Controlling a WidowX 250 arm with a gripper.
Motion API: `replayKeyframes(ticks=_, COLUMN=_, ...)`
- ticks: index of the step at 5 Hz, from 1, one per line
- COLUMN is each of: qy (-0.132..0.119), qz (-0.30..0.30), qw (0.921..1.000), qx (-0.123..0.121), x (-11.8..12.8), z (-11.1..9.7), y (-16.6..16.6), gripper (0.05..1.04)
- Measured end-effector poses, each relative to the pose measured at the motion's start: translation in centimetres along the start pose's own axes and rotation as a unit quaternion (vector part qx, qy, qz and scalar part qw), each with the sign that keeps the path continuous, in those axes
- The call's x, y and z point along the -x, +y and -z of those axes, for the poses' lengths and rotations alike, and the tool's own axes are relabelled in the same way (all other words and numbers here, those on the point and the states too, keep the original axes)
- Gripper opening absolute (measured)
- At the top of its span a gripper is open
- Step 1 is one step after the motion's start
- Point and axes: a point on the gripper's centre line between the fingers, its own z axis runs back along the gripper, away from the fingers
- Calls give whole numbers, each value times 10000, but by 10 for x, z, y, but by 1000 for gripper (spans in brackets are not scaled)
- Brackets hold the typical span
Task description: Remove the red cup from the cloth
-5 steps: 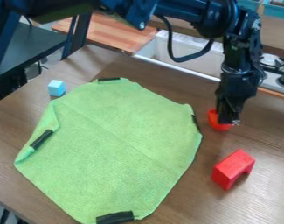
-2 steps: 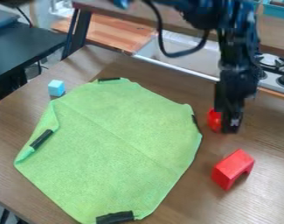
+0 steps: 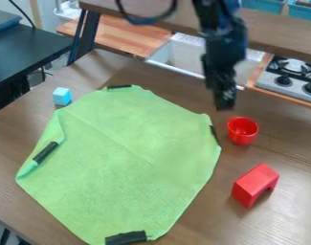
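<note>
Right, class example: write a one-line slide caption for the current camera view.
The red cup stands on the wooden table, beside the green cloth.

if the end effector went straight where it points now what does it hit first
The end effector points down, probably at the tabletop beside the red cup; depth is unclear, so it might clip the cup.

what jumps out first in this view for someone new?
The big lime-green cloth, spread over the middle of the wooden table with black strips at its edges. Next, two bright red things to its right in the view: the cup, upright on bare wood just off the cloth, and an arch-shaped block nearer the camera.
</note>
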Motion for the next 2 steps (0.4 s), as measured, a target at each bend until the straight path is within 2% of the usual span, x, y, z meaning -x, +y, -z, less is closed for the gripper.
replayKeyframes(ticks=1, qy=418, qz=-1304, qw=9906, qx=81, x=43, z=-13, y=22, gripper=999)
replayKeyframes(ticks=2, qy=301, qz=-2607, qw=9650, qx=4, x=89, z=-38, y=43, gripper=999)
